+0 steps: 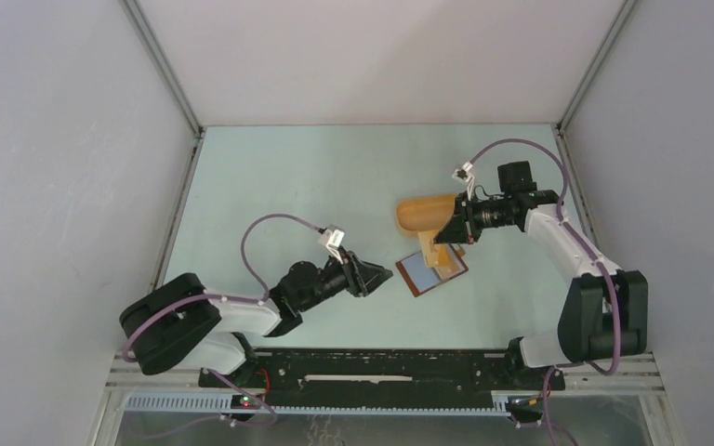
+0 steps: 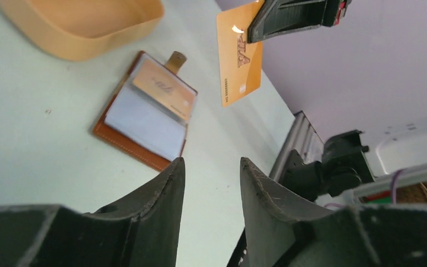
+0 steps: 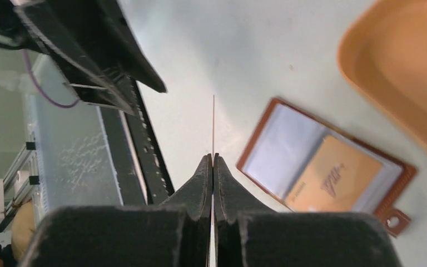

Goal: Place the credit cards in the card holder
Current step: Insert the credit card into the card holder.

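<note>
Reddish-brown leather, the card holder [image 2: 123,139] lies open and flat on the table [image 1: 288,186] just beside the orange-yellow tray [image 2: 78,47] — one orange card [image 2: 164,89] sits in a sleeve on its tab side, next to a pale pocket. The right gripper [image 3: 213,158] is clamped tight on a second orange card [image 2: 240,58], held on edge in the air near the holder. The left gripper [image 2: 211,164] hovers at the holder's near-left edge, apart from it — its fingers are a narrow gap apart and grip nothing, with bare tabletop between them and the leather.
</note>
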